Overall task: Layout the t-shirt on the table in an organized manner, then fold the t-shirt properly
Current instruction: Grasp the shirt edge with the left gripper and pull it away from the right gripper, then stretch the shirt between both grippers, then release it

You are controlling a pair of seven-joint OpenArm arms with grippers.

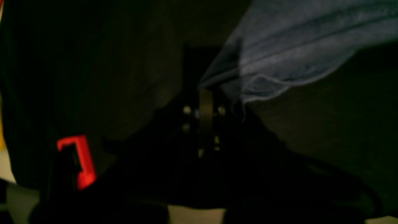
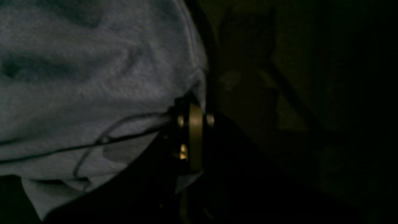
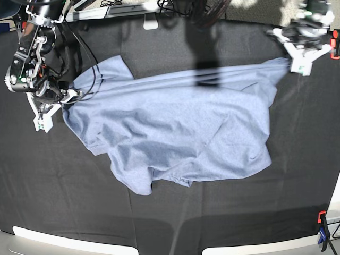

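Note:
The light blue-grey t-shirt (image 3: 175, 133) lies crumpled and stretched across the black-draped table (image 3: 159, 218); no lettering shows. My left gripper (image 3: 298, 65) at the far right is shut on one corner of the shirt, which is pulled taut. In the left wrist view the cloth (image 1: 295, 53) runs into the closed gripper (image 1: 205, 93). My right gripper (image 3: 43, 118) at the left is shut on the shirt's left edge. In the right wrist view the cloth (image 2: 93, 77) is pinched at the closed gripper (image 2: 195, 107).
An orange clamp (image 3: 334, 48) sits at the table's right edge and also shows in the left wrist view (image 1: 79, 161). A blue and orange clamp (image 3: 322, 234) is at the front right corner. The arm's black cable (image 2: 108, 140) lies over the shirt.

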